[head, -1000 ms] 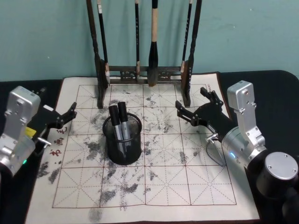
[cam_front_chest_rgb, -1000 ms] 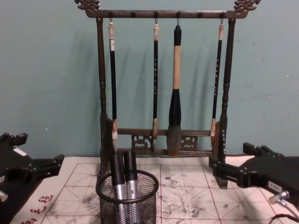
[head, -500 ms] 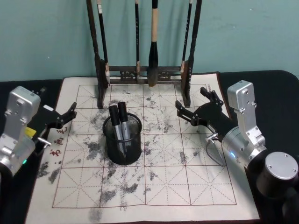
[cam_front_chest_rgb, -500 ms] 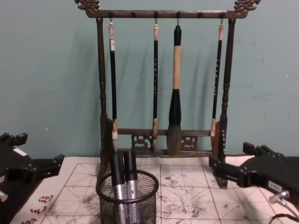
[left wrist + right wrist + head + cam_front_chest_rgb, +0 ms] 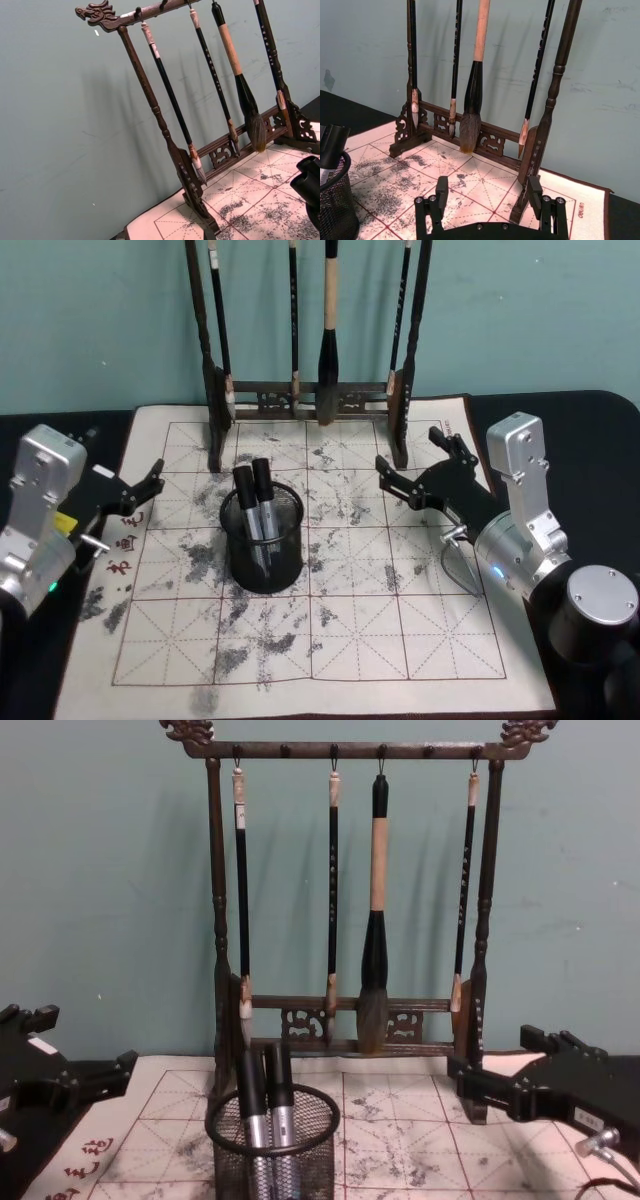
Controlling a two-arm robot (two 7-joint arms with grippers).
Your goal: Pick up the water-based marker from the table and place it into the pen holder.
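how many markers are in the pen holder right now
2. Both markers stand side by side, caps up, leaning toward the back of the pen holder. More could be hidden lower inside the mesh.

The head camera is looking forward and steeply down, taking in the whole whitish, red-gridded calligraphy mat [image 5: 330, 580] on the dark table, with both arms entering at the sides. The chest camera is sitting lower and facing straight ahead, level with the tall dark wooden brush rack [image 5: 350, 900], whose full height it is showing against the teal wall. Both are sharing the small black wire-mesh pen holder [image 5: 263, 540] and the rack's base. The left wrist camera is looking up at the rack from its left end, tilted. The right wrist camera is facing the rack's lower rail from close by, catching the pen holder at its edge.
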